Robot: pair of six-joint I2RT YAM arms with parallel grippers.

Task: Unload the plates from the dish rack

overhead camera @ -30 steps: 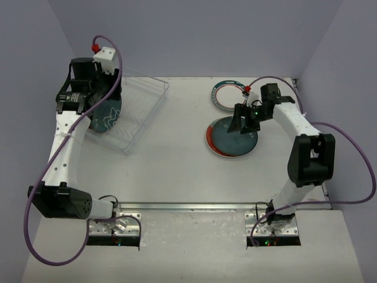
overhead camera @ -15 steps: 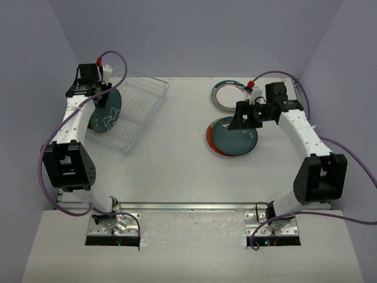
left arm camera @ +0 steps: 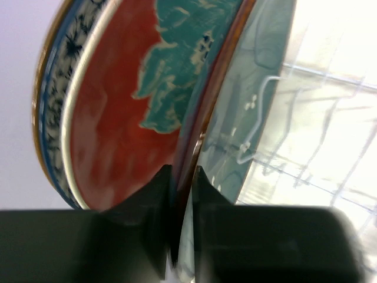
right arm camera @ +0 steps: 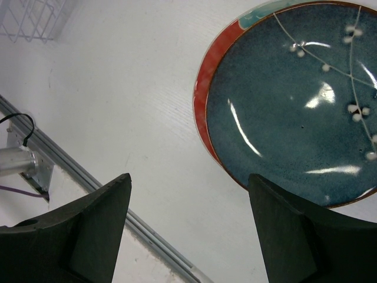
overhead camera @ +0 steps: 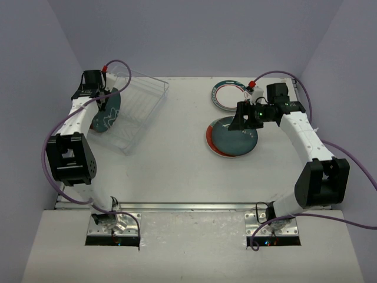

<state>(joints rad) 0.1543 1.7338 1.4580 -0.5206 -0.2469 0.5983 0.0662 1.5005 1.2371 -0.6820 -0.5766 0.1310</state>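
First, from above, we see the dish rack (overhead camera: 147,97) at the far left of the table (overhead camera: 171,171). It is a clear tray with thin ribs. At least two plates stand on edge in the rack's left end. One is dark teal. The left gripper (overhead camera: 100,100) is at its top edge. Out of the rack, on the right, a white ringed plate (overhead camera: 225,94) lies flat near the back. Just in front of it, a dark teal plate (overhead camera: 232,140) lies on a red plate (overhead camera: 209,143). The right gripper (overhead camera: 244,124) hangs over that pile.

Next, from the left wrist, we see the left gripper (left arm camera: 179,181) with its fingers (left arm camera: 154,197) pinching the thin brown edge of the rack's dark teal plate (left arm camera: 259,100). On the other side of that edge is a red face (left arm camera: 118,135) with teal patches, and past it a speckled rim (left arm camera: 59,88) in blue and white. We cannot tell how many plates those are. The clear ribs (left arm camera: 318,147) shine on the right.

Last, from the right wrist, the right gripper (right arm camera: 188,236) has its fingers (right arm camera: 82,236) spread wide with nothing between them. Under them the dark teal plate (right arm camera: 294,106), shiny with small white dots, sits on the red plate (right arm camera: 203,88). A corner of the dish rack (right arm camera: 32,17) shows at the top left.
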